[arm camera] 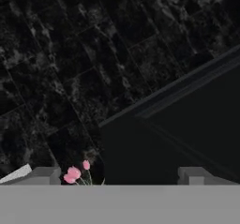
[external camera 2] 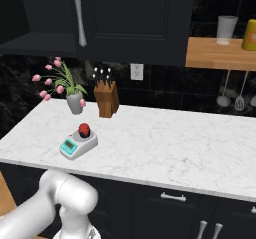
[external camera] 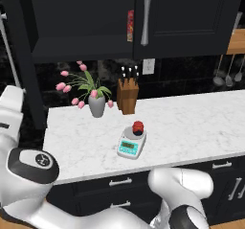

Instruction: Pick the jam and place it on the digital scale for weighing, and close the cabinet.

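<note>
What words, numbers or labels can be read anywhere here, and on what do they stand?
None can be read.
Small white digital scale with teal front panel: pale display too small to show digits.
Colourful red box inside the black wall cabinet: print blurred, illegible.
Yellow container on the wooden shelf: no text visible.

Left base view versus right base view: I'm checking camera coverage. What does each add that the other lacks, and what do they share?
Left base view adds: a colourful red box seen in the gap between the cabinet doors.

Right base view adds: a grey cup and a yellow container standing on the wooden shelf.

Shared: the jam sitting on the digital scale, the vase of pink flowers, the knife block, the marble counter and the cabinet's silver bar handle.
</note>
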Controlling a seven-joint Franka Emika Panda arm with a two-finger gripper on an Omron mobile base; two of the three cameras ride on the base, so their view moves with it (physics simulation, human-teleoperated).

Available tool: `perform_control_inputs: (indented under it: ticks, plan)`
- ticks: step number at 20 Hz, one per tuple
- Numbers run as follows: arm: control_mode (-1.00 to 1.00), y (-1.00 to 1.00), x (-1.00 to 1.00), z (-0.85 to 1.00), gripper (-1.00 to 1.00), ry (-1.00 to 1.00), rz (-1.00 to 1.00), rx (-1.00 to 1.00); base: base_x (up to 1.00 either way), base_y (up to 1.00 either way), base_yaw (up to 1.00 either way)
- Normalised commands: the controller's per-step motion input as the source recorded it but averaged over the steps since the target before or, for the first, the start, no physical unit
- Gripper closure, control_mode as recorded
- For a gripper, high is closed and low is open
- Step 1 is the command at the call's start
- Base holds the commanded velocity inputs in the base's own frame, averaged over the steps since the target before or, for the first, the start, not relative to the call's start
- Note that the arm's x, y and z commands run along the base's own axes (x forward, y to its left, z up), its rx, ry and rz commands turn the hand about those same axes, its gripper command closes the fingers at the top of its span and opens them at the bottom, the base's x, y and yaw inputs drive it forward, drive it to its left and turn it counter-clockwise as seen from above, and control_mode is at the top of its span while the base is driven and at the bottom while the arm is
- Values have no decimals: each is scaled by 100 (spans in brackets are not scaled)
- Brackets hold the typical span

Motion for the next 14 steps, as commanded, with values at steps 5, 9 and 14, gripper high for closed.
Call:
perform_control_inputs:
  ticks: [5,9,14]
  plan:
    - [-100,-100,66,4,-100,19,-2,12,0,0,0]
    - [-100,-100,71,0,-100,15,0,15,0,0,0]
    - [-100,-88,81,5,-100,11,0,12,0,0,0]
